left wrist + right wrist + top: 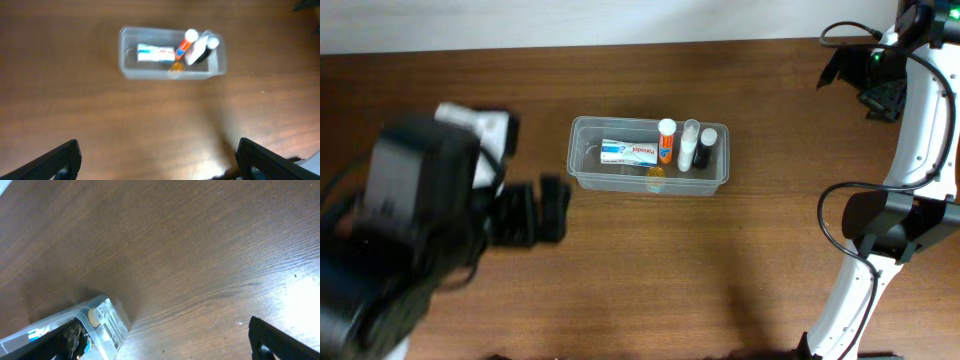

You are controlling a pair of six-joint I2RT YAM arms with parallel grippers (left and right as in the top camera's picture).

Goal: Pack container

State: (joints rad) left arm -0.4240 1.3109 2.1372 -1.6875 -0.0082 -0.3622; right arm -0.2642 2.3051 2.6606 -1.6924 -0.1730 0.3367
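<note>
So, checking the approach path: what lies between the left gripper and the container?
Nothing: in the left wrist view, only bare wooden table separates the open left gripper from the container.

Clear plastic container [582, 160]; wood-grain table [650, 270], slight sheen.

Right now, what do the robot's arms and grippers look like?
The right arm has curved white links, black joints and looping black cables. The left arm is a blurred black bulk with a white part. The left gripper and right gripper have black fingers.
</note>
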